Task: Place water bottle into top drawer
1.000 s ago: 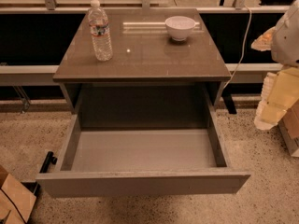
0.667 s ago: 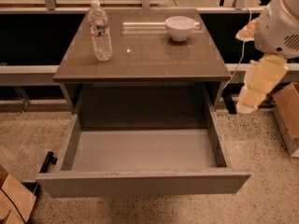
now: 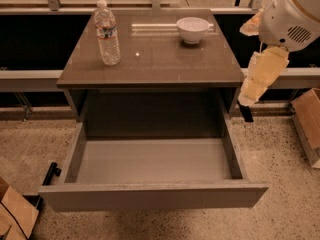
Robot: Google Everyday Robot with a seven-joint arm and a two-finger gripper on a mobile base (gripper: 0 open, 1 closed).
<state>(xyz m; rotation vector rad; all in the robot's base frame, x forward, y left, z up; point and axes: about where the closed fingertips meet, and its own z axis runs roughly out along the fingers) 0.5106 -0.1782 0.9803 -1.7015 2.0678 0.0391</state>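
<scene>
The water bottle stands upright toward the front left of the cabinet top, well apart from the white bowl at the back right. The top drawer is open below the front edge. The gripper hangs off the right edge, carrying nothing; it is open. Reaching across from there, the arm may clip the bowl. A glancing touch would probably topple the tall, light bottle, and its thin plastic may buckle or slip.
</scene>
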